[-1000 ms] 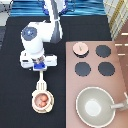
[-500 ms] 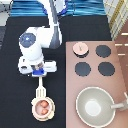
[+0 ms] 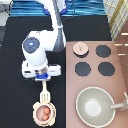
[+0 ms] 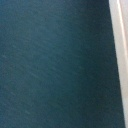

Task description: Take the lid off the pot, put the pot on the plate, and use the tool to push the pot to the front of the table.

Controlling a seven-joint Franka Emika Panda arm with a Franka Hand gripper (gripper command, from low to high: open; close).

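Note:
In the exterior view my gripper (image 3: 44, 81) stands over the black table (image 3: 15, 100), left of the stove, shut on the handle of the cream spatula tool (image 3: 45, 93). The tool's slotted head points toward the view's bottom and touches the upper rim of the pot (image 3: 43, 113). The pot shows reddish contents and sits uncovered on the cream plate (image 3: 35, 118) near the table's front edge. The lid (image 3: 80, 48) lies on the stove's upper-left burner spot. The wrist view shows dark table and a pale strip of the stove's edge.
The pinkish-brown stove (image 3: 120, 80) fills the right side with three black burners (image 3: 82, 68) showing. A large grey-beige sink basin with a faucet sits at the stove's lower part. A blue cloth (image 3: 30, 10) lies at the view's top.
My gripper and the tool have moved toward the exterior view's bottom. The pot on its plate has slid the same way, closer to the front edge.

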